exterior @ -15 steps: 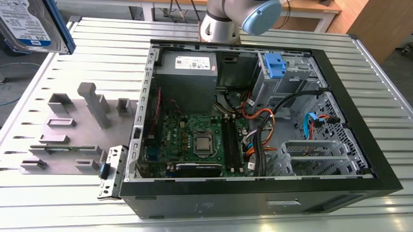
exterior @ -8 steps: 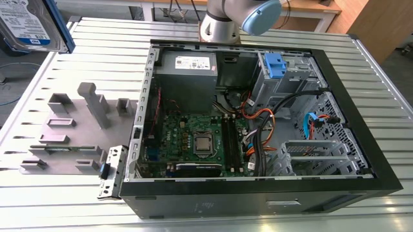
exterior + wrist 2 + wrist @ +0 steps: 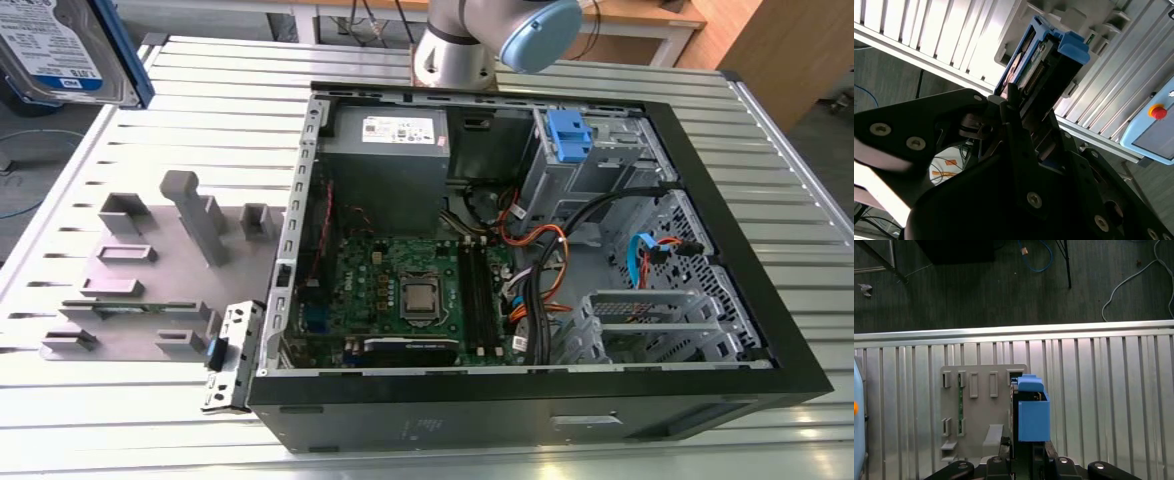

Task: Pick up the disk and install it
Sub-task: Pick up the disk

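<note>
One disk [image 3: 60, 50] (blue-railed), one open computer case [image 3: 534, 405], one grey fixture plate [image 3: 167, 280].

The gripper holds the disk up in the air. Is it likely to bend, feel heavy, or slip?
Probably rigid: the disk has a flat metal body, so it should not bend. For the same reason it is likely heavy for its size. Its blue plastic rails look smooth, so it might slip in the gripper if tilted or jolted.

A workshop lab: slatted aluminium bench [image 3: 781, 160], opened computer case [image 3: 507, 412].
</note>
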Action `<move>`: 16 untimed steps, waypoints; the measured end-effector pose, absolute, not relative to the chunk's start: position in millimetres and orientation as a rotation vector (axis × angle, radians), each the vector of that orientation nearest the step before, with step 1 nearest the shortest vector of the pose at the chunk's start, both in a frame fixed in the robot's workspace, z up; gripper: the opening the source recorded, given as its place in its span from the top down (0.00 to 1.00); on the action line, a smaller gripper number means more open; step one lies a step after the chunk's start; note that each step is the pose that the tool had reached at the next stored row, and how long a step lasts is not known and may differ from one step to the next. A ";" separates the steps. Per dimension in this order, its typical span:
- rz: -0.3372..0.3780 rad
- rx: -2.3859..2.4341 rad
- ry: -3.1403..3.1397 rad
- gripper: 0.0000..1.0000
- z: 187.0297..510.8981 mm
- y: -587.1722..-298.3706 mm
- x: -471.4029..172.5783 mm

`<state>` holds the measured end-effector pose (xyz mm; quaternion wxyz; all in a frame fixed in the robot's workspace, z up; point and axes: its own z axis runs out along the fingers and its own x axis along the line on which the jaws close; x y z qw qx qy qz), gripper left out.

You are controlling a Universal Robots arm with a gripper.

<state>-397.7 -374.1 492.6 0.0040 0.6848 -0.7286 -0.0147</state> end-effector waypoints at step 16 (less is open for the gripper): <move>-0.046 2.146 -2.283 0.65 492.7 -374.1 -382.4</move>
